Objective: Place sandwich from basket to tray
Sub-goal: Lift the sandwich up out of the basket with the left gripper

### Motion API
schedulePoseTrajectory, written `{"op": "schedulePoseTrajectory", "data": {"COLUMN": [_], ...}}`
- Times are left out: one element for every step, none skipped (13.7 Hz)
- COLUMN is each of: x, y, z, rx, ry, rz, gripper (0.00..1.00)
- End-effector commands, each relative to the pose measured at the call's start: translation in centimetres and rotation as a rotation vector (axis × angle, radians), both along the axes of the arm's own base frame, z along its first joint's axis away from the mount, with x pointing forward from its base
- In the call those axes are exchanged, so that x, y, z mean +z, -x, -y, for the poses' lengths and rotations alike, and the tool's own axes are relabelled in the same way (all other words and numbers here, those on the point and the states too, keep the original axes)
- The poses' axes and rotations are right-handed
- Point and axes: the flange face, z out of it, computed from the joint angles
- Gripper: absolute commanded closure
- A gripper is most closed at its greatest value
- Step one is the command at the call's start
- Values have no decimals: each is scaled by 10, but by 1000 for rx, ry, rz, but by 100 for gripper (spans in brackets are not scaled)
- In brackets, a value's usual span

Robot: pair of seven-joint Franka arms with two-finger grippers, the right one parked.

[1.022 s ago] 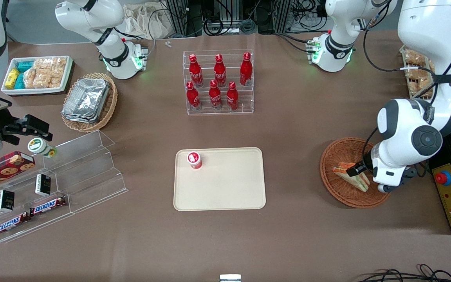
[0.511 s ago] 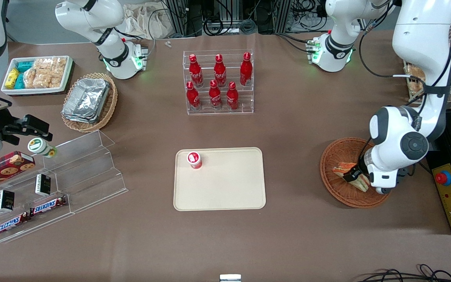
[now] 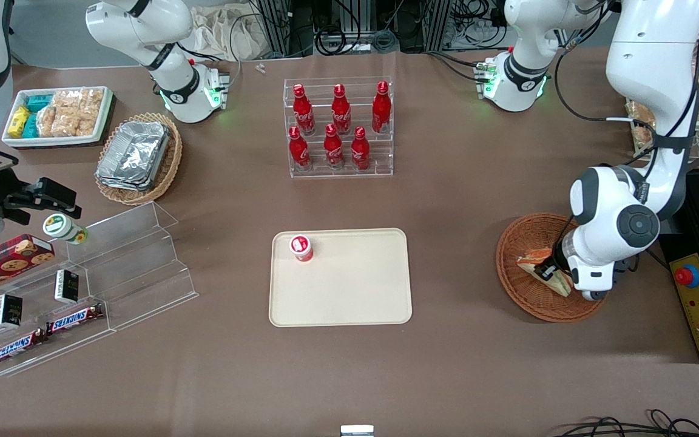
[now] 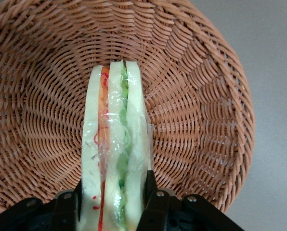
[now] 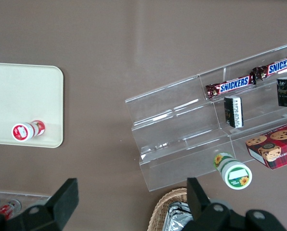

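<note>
Black fingers (image 4: 152, 192) of the gripper (image 4: 112, 204) press against both bread faces of the sandwich (image 4: 115, 159), closed on its middle. Wrapped in clear film, the sandwich stands on edge with orange-red and green filling showing, its narrow end pointing toward the basket's middle. It sits inside the basket (image 4: 206, 110), at the working arm's end of the table. Well apart lies the tray (image 3: 349, 291), carrying a small red-capped bottle (image 3: 301, 247).

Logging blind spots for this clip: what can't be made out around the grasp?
- Front view: gripper mostly hidden by the arm's wrist.
- Wrist view: sandwich end cut off at the frame edge between the fingers; basket rim partly cut off.
</note>
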Motion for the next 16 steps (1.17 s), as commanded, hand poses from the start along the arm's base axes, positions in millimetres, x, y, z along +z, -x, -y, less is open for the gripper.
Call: {"op": "schedulePoseTrajectory", "data": {"x": [21, 32, 49, 72, 94, 115, 133, 153, 175, 192, 205, 212, 214, 217, 218, 220], "y": [0, 0, 1, -2, -6, -10, -12, -14, -15, -13, -9, -5, -2, -1, -1, -2], "z": [-1, -1, -1, -1, -2, -2, -1, 1, 2, 3, 4, 2, -3, -6, -8, -22], "rx": [45, 48, 34, 22, -5, -34, -62, -104, -165, -230, -300, -378, -473, -549, -591, -580], "ry": [3, 2, 0, -2, -3, -2, -1, 2, 7, 13, 20, 27, 36, 43, 50, 49], "rz": [31, 27, 6, -4, -14, -29, -58, -72, -71, -61, -43, -47, -62, -56, -54, -50], "gripper": [75, 80, 84, 86, 86, 86, 87, 90, 92, 94, 95, 95, 95, 95, 94, 94]}}
